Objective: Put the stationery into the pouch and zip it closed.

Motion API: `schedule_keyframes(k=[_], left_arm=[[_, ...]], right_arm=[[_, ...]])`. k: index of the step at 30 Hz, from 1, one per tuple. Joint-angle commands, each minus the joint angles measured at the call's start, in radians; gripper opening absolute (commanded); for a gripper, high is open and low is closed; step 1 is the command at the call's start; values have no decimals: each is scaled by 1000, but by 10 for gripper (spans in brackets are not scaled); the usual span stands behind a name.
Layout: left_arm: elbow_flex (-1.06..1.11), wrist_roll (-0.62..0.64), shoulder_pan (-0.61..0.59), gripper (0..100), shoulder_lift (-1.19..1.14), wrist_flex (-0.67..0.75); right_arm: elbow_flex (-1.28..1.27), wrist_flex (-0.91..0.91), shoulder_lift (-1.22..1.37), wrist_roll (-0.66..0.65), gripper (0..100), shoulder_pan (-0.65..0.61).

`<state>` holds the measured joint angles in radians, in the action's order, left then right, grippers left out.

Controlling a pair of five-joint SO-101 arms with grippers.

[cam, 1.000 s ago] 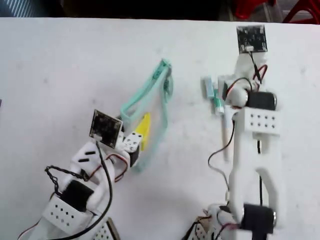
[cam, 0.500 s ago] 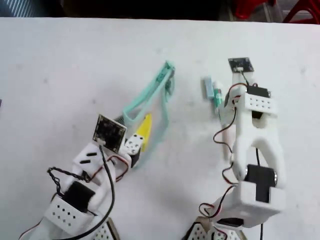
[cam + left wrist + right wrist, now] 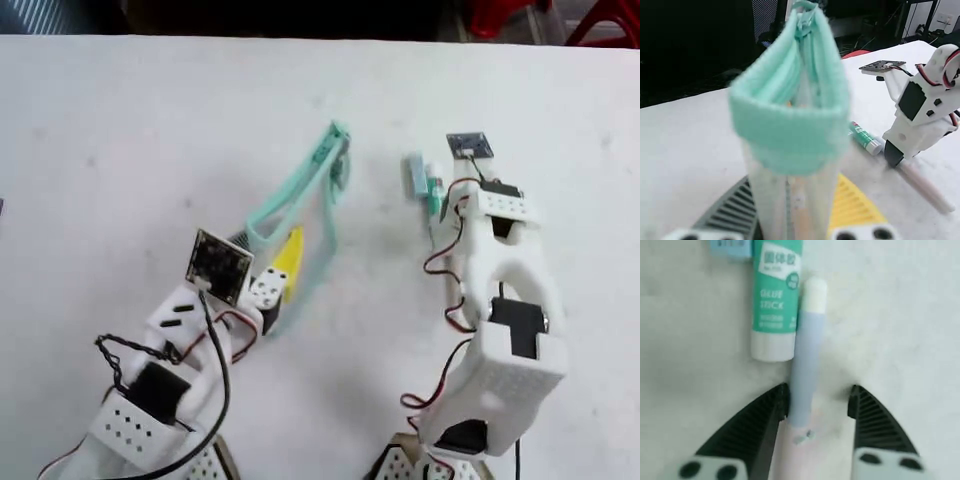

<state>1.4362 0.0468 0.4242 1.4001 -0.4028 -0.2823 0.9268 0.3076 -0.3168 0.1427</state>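
A mint-green mesh pouch point(image 3: 300, 205) lies slanted on the white table, its mouth held wide toward the left wrist camera point(image 3: 790, 115). My left gripper point(image 3: 280, 272) is shut on the pouch's near end, between a grey and a yellow jaw. My right gripper point(image 3: 817, 400) points down at the table, open, with its black fingers point(image 3: 760, 425) on either side of a pale blue-and-white pen point(image 3: 805, 355). A green and white glue stick point(image 3: 774, 315) lies right beside the pen. A small blue eraser point(image 3: 732, 246) sits just past the glue stick.
In the left wrist view, the right gripper point(image 3: 892, 152) stands on the table beyond the pouch, with the pen point(image 3: 922, 185) and the glue stick point(image 3: 864, 137) next to it. The table's far edge point(image 3: 320, 38) borders a dark background.
The right arm has drawn back and tipped its wrist down over the pen. The left arm and pouch shifted slightly, then held still.
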Motion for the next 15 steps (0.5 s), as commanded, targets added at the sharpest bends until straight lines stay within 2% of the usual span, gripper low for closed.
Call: schedule_keyframes(k=[1, 3, 8, 15], left_arm=[[-6, -14, 4, 68, 15, 29], [-6, -14, 4, 68, 15, 29], [-6, -14, 5, 68, 15, 26], [-6, -14, 5, 68, 15, 26]], right_arm=[[38, -30, 8, -6, 61, -12], [46, -30, 8, -6, 9, -8], [46, -19, -18, -6, 17, 2], [32, 116, -340, -6, 16, 36]])
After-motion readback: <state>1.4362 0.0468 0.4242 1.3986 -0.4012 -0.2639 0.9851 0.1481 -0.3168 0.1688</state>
